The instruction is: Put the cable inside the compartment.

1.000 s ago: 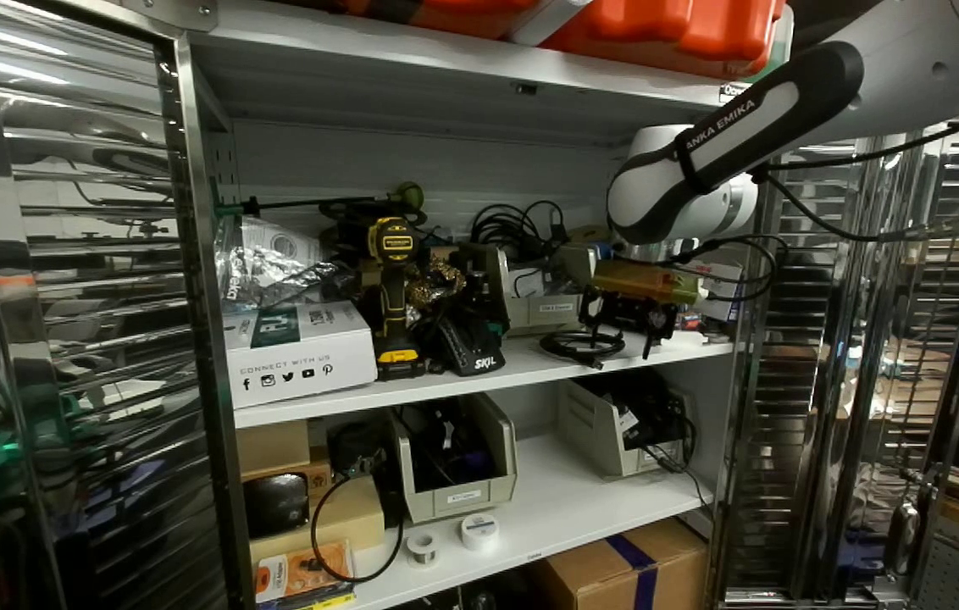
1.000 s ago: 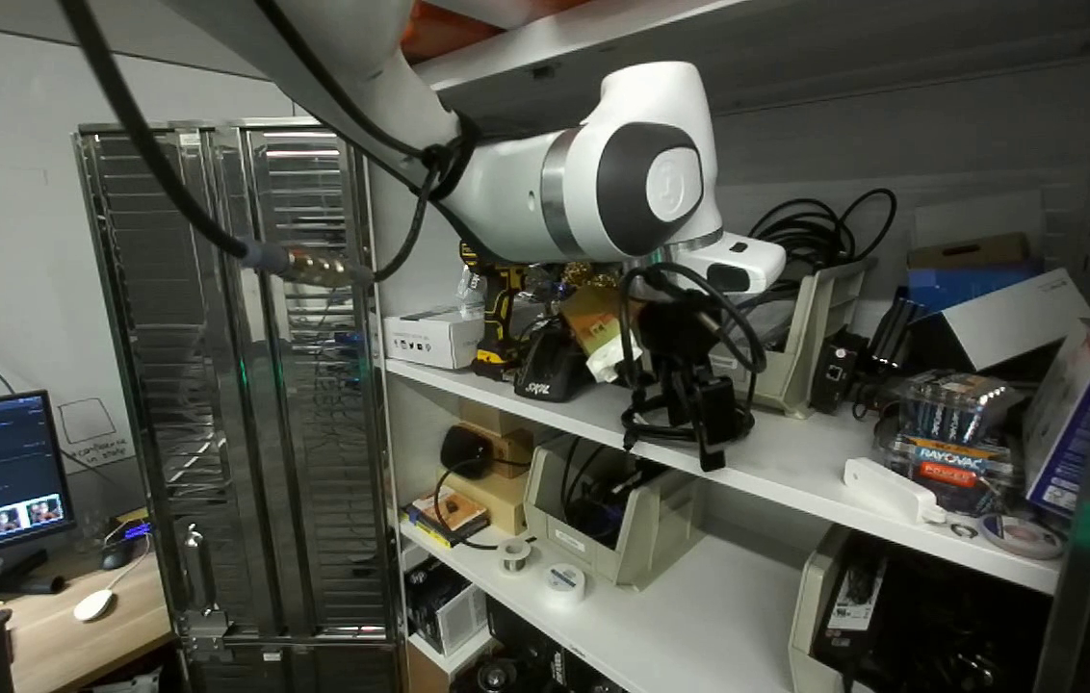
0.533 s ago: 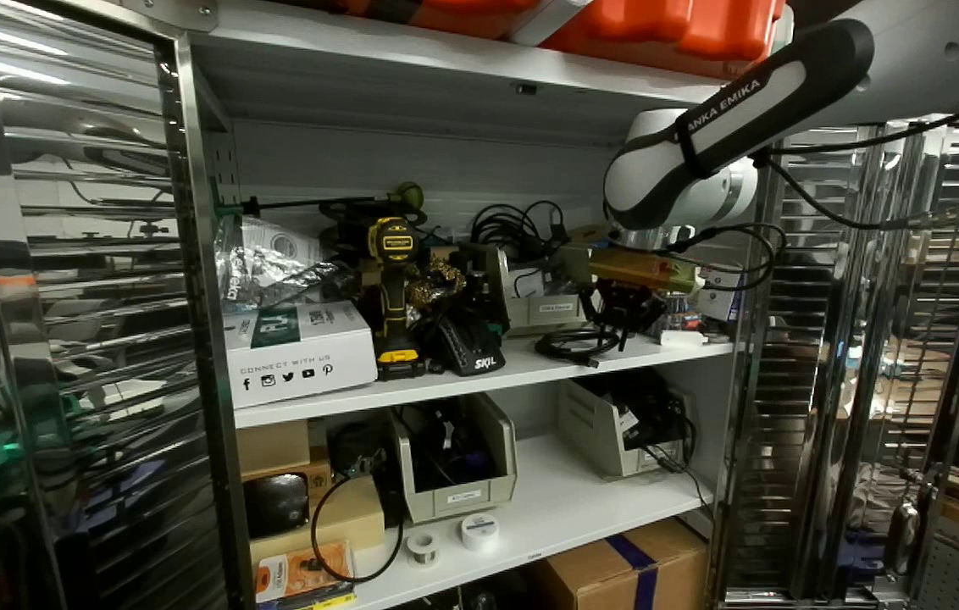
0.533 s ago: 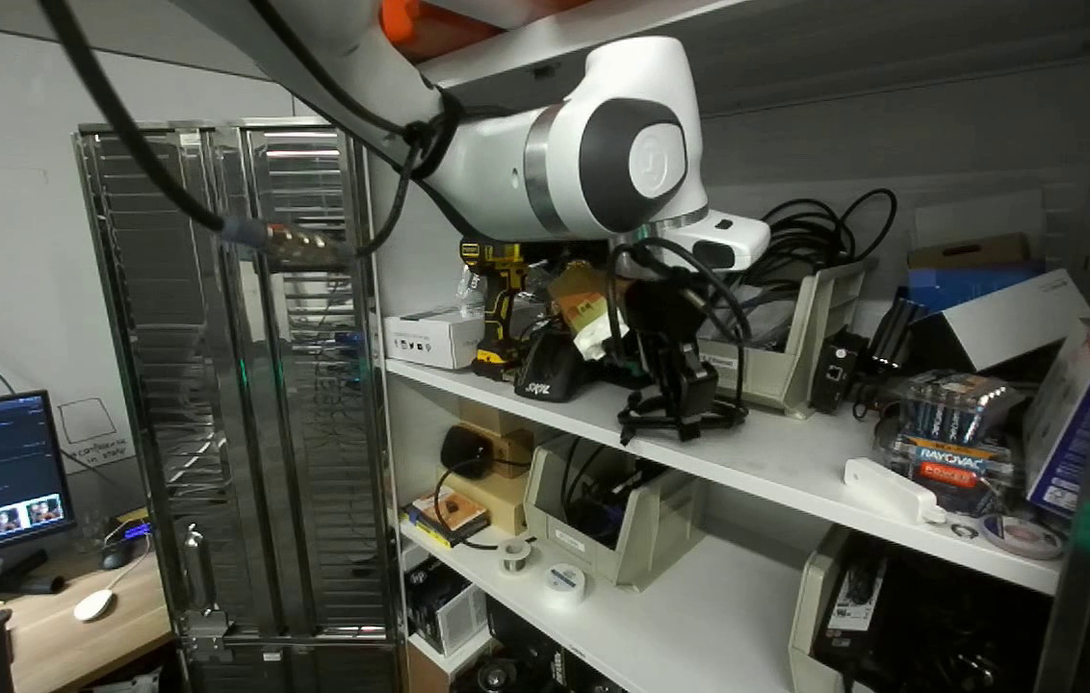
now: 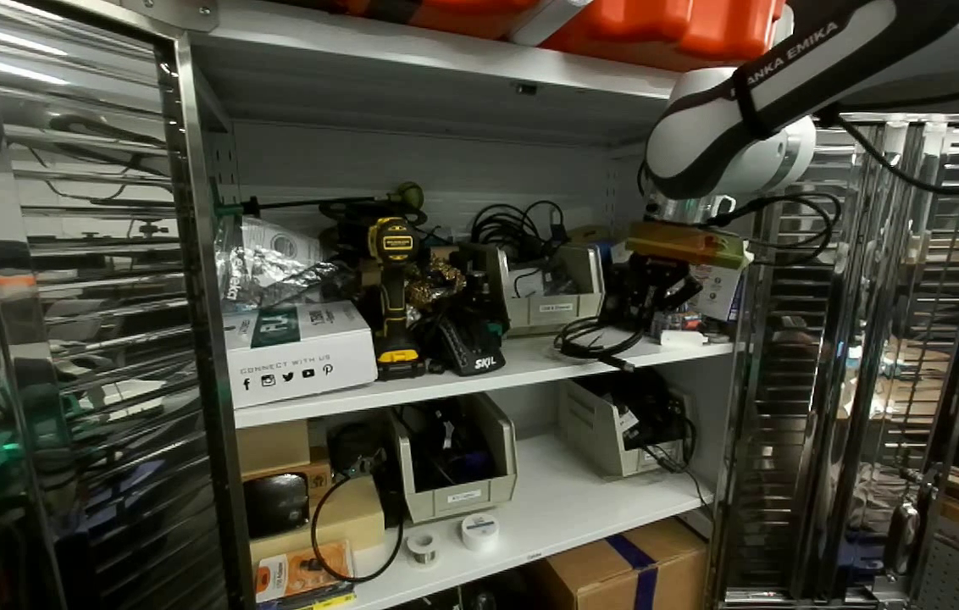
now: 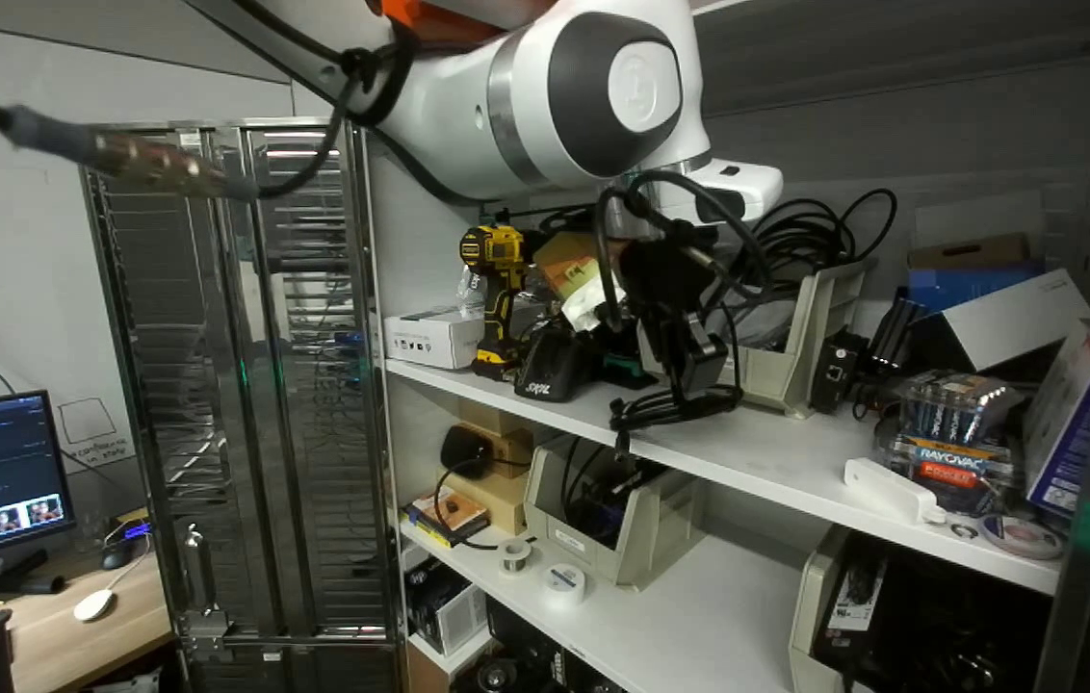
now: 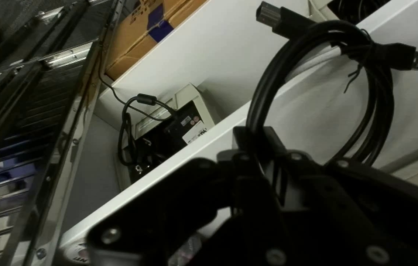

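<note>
Standing left in the bay (image 5: 446, 165) in an exterior view, drill (image 5: 396, 284); next, SKIL unit (image 5: 467, 343); then grey bin (image 5: 523, 317); before the bin and a little right, cable (image 7: 269, 83), coiled, seen across the bay's front edge, resting or hung not certain; claw (image 7: 259, 142) above and right of it, jaws pinched on one side of the loop; the loop spreads left and down from there, plugs (image 7: 397, 56) at its far end; next carry, probably, up and into the grey bin.

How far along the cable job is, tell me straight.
Done: the cable is grasped, pinched in the gripper. In hand: the wrist view shows its coil overlapping the front edge of the shelf, not yet released. Left: probably moving it into the grey bin, then letting go.
</note>
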Motion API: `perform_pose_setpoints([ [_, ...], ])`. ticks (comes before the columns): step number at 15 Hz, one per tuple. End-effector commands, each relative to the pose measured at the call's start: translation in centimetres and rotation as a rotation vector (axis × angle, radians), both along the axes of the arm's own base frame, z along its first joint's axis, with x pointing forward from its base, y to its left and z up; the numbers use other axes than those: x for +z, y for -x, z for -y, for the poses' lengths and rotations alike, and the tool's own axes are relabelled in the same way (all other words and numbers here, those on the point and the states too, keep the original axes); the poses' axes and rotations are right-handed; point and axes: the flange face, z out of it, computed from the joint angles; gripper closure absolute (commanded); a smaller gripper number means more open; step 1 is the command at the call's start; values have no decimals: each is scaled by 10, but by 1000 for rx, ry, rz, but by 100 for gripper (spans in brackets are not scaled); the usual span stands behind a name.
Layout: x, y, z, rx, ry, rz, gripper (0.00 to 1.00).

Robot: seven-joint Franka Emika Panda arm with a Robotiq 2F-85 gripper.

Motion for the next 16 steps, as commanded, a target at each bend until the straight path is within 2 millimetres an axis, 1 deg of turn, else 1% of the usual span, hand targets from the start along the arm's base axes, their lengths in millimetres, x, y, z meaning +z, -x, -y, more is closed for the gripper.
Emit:
perform_pose_setpoints([
  [1,17,36,12,-7,12,24,97],
  [3,28,52,13,-7,23,59,97],
  [6,58,71,13,-18,35,213,97],
  [7,69,72,12,-25,33,262,97],
  [9,90,69,11,-43,29,363,97],
  [11,106,57,10,-63,35,460,97],
  [12,107,46,10,-75,29,485,97],
  [14,101,26,11,-89,26,499,97],
  [16,89,2,13,-115,36,509,97],
])
